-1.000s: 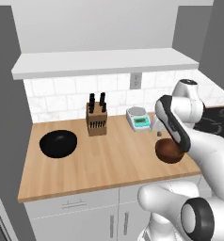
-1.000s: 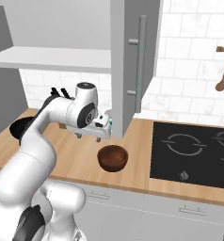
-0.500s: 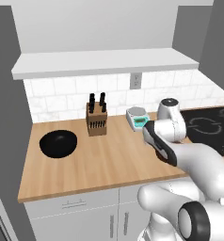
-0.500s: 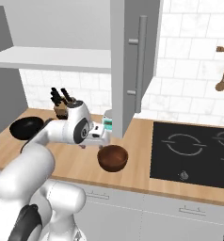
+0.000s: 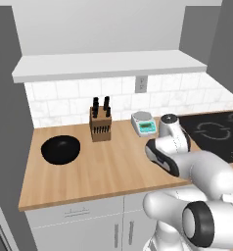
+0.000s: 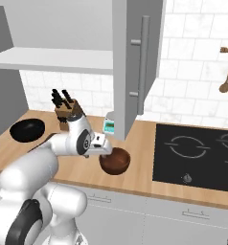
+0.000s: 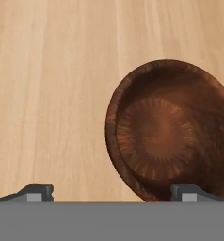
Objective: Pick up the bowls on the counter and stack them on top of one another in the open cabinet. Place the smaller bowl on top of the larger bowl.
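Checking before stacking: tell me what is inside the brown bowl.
The smaller bowl looks empty: bare ringed wood across its inside. Its near rim passes behind one fingertip of the open end effector, hiding that bit.

base views flank counter point(image 5: 108, 171) (shared) — hand view close, downward

A long light-brown worktop point(image 5: 113, 169) shows straight, pale wood grain with a smooth, matt finish. On it sits a small round reddish-brown bowl point(image 7: 168, 141) — wood-like, with fine ridges radiating from its flat centre and a soft sheen along the rim. A wide round black bowl point(image 5: 60, 149) looks smooth and glossy. The tan knife block point(image 5: 100, 128) appears wooden, its knife handles dark and matt. The black cooktop point(image 6: 197, 153) is glass-like — faintly reflective. The white wall tiles point(image 5: 79, 102) look glazed.
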Controlling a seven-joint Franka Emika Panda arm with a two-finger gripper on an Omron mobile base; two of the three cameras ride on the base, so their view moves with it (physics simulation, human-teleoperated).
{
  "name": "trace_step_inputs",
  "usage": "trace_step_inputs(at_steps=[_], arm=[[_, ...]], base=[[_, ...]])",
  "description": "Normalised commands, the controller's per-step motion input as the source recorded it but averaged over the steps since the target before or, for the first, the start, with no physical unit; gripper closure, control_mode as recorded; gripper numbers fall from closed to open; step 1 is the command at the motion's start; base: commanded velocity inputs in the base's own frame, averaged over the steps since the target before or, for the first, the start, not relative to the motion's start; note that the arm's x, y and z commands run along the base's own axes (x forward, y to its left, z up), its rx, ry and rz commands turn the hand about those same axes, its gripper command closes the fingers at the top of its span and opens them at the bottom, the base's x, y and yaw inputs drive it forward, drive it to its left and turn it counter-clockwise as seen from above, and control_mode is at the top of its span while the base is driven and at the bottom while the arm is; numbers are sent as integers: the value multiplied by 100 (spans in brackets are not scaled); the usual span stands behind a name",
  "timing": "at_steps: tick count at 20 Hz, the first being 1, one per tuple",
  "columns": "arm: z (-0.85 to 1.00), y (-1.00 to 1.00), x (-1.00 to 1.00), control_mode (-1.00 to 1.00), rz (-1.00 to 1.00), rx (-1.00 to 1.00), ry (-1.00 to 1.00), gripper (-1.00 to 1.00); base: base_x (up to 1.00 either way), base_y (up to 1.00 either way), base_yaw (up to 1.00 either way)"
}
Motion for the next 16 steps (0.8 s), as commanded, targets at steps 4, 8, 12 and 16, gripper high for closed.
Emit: trace_step_inputs(at_steps=[4,8,12,16], arm=[[-19,-17,0,-100,0,0,-1,-100],[-18,-9,13,-100,0,-2,0,-100],[-5,-3,43,-100,0,-1,7,-100],[-13,0,48,-100,0,-6,10,-100]], base=[[0,0,0],[0,0,0],[0,0,0],[0,0,0]])
